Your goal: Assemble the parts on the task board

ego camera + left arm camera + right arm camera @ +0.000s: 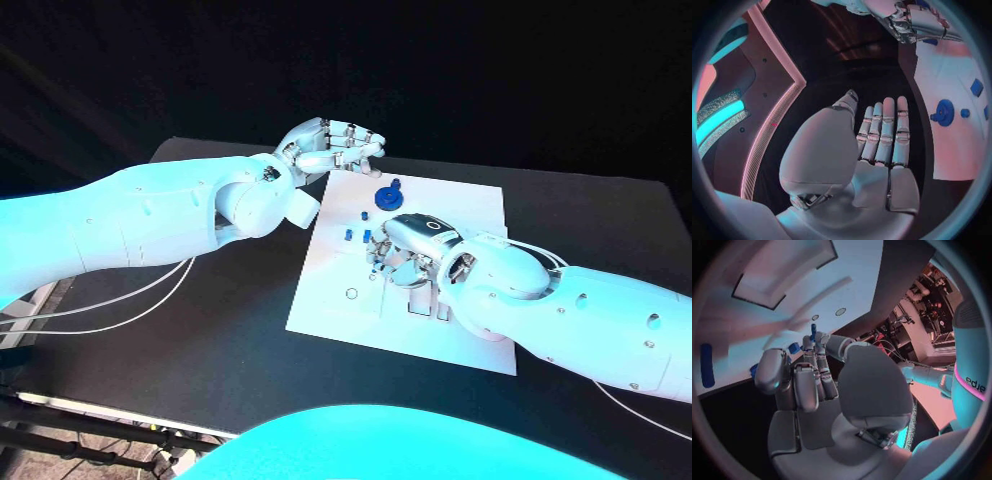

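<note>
Right hand [411, 250]: low over the board's middle, fingers curled; in the right wrist view its fingertips [811, 342] pinch a thin blue pin [813, 330].
Left hand [329, 146]: raised at the board's far left corner, holding nothing; the left wrist view shows its fingers [886, 130] straight and side by side.
Board [476, 205]: one white plate on the black desk [606, 220].
Parts on board: one blue gear [389, 196] near the far edge; three small blue pieces [358, 235] left of the right hand.
Recesses: two white rectangles with black outlines, two round holes [840, 311].
</note>
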Motion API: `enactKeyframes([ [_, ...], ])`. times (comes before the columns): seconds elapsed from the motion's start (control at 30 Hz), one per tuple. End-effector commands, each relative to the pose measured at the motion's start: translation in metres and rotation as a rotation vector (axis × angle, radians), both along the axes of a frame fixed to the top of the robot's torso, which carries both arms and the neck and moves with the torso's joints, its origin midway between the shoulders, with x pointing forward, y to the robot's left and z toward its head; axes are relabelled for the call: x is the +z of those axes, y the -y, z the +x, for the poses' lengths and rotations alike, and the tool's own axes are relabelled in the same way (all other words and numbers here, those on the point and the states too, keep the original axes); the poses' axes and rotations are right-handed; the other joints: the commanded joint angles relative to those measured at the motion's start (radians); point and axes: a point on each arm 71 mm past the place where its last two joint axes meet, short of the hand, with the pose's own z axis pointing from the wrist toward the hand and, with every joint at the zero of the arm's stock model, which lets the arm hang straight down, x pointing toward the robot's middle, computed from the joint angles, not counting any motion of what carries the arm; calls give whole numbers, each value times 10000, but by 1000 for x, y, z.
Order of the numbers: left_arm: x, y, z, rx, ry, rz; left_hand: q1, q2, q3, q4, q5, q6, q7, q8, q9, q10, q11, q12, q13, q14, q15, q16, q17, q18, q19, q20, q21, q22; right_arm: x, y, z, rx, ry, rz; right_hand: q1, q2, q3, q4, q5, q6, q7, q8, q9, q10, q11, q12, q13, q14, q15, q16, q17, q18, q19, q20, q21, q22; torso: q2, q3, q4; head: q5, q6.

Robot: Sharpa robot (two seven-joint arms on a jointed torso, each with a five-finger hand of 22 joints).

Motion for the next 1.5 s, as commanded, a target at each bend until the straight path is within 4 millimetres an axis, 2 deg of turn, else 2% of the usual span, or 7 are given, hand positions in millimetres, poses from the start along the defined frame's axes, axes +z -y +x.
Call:
enactKeyframes([
  [0.03,1,2,0,-96,82,-88,33,12,24,33,24,-63,190,-32,-9,-7,33,-7,-14,-74,5,-20,-10,42,72,-3,-37,-9,-2,-1,-1,20,159,-191,94,197,-13,-26,-19,36,50,40,8,376,-316,16,20,473,-7,-28,-14,-88,9,19,14,404,-1,0,1,12,0],
  [0.2,1,2,0,-116,66,-83,33,12,24,33,24,-63,190,-32,-9,-7,33,-7,-14,-74,5,-20,-10,42,72,-3,-37,-9,-6,-2,-3,45,51,-253,94,197,-13,-26,-19,36,50,40,8,376,-316,16,20,473,-7,-28,-14,-88,9,19,14,404,-3,-11,-6,44,0],
  [0.83,1,3,0,-155,42,-75,33,12,24,33,24,-63,190,-32,-9,-7,33,-7,-14,-74,5,-20,-10,42,72,-3,-37,-9,-12,-4,-5,68,-100,-371,87,210,-32,-32,-38,33,51,44,16,382,-303,9,19,471,-9,-27,-16,-91,16,23,32,418,1,2,-13,39,0],
  [1.1,1,3,0,-181,31,-71,24,17,24,37,23,-65,190,-24,-8,-12,34,5,-16,-75,6,-10,-30,43,97,-2,-72,-33,-15,-7,-6,131,-201,-578,81,225,-48,-39,-37,24,57,44,23,383,-299,-1,18,465,-7,-36,-35,-81,-4,27,-12,401,5,-3,10,33,0],
  [1.5,1,3,0,-192,21,-64,17,21,24,40,23,-65,190,-21,-7,-14,34,8,-17,-75,7,-7,-36,43,105,-1,-82,-40,-22,-8,-9,271,-345,-1106,42,223,-89,-37,-8,6,70,41,32,369,-287,-24,13,453,3,-58,-79,-61,-51,36,-112,358,-8,-10,-10,21,0],
])
